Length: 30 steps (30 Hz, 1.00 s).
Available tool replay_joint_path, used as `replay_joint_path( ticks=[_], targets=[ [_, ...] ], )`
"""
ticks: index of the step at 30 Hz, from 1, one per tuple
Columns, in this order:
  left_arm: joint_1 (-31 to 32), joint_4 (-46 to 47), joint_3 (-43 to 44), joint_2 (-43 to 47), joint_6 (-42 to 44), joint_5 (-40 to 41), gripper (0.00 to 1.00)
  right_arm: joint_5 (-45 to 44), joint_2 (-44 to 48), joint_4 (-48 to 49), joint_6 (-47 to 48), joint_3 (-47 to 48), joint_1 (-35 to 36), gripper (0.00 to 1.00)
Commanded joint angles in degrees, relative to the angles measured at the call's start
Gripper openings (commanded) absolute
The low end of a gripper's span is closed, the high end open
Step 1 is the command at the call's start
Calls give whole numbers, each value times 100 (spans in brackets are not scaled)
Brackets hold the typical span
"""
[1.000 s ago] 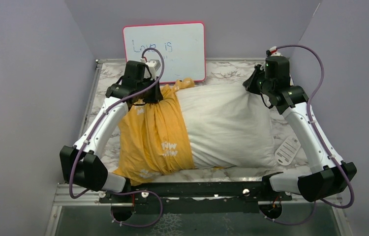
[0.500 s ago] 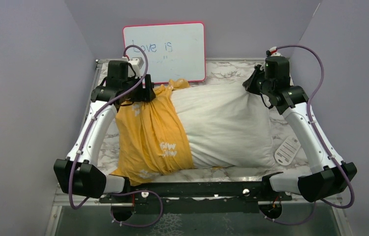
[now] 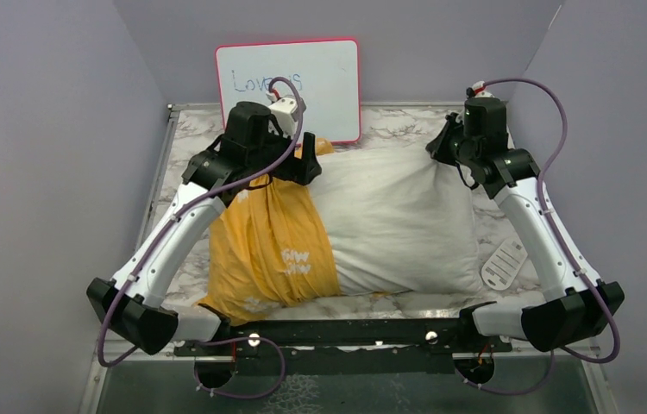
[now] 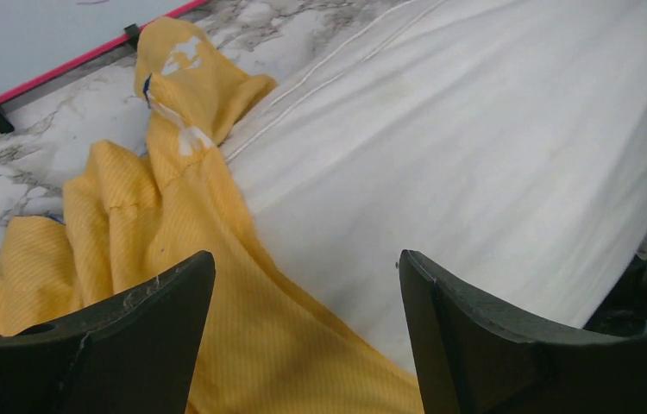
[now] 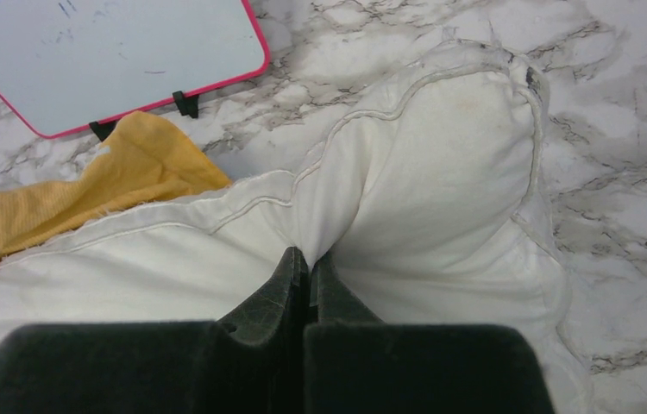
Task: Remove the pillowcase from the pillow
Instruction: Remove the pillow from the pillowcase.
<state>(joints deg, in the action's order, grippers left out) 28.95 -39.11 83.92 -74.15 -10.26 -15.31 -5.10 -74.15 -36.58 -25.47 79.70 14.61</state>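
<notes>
The yellow pillowcase [image 3: 273, 250] sits bunched over only the left end of the pillow [image 3: 398, 224]. The rest of the white pillow lies bare on the desk [image 3: 406, 116]. The left end effector [image 4: 304, 263] hangs wide open above the pillowcase's far edge and holds nothing. It looks ready to grab it. The right end effector [image 5: 307, 259] pinches the pillow's far right corner tight. I think this stops the pillow sliding when the cover is pulled.

Your right tool [image 5: 307, 259] pinches a fold of the white pillow [image 5: 441, 190], its tips pressed together. The yellow pillowcase [image 5: 122, 177] bunches at left, just beside the pink-framed whiteboard [image 5: 113, 52] on the marble desk [image 5: 613, 112].
</notes>
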Motion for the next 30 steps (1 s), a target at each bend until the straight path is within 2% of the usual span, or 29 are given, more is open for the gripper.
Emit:
replay_joint_path(
  ticks=[1, 2, 4, 6, 10, 15, 17, 19, 21, 23, 24, 26, 28, 29, 30],
  targets=[
    [-65, -267, 374, -521, 136, 849, 81, -106, 46, 374, 39, 422, -52, 1],
    [-65, -276, 515, -645, 130, 1040, 82, -129, 60, 365, 42, 417, -50, 1],
    [-77, -265, 798, -903, 169, 1427, 89, -143, 94, 366, 43, 386, -47, 1],
    [-181, -246, 1088, -1221, 232, 1486, 91, -112, 130, 388, 34, 324, -49, 1],
    [-580, -226, 1453, -1808, 111, 875, 91, -28, 146, 409, 25, 274, -47, 1],
    [-760, -144, 1116, -2093, 198, 16, 89, -2, 127, 441, 31, 255, -53, 1],
    [-795, -134, 861, -2074, 262, -199, 80, 1, 98, 449, 34, 273, -50, 1],
    [-870, -142, 586, -1963, 485, -214, 65, -41, 71, 461, 40, 283, -46, 1],
    [-1214, -229, 417, -1846, 774, 36, 41, -135, 29, 491, 78, 296, -46, 1],
    [-1887, -247, 327, -1748, 769, 131, 11, -357, -20, 502, 122, 336, -47, 1],
    [-2187, -254, 308, -1704, 748, 88, 4, -506, -55, 490, 141, 383, -52, 1],
    [-2659, -237, 256, -1596, 685, -73, 2, -788, -132, 468, 166, 511, -63, 1],
    [-2809, -233, 275, -1539, 671, -198, 2, -864, -231, 528, 233, 646, -60, 1],
    [-2811, -221, 305, -1538, 685, -362, 4, -830, -290, 576, 262, 711, -62, 1],
    [-2808, -220, 338, -1547, 689, -640, 12, -767, -356, 615, 295, 774, -63, 1]
  ],
)
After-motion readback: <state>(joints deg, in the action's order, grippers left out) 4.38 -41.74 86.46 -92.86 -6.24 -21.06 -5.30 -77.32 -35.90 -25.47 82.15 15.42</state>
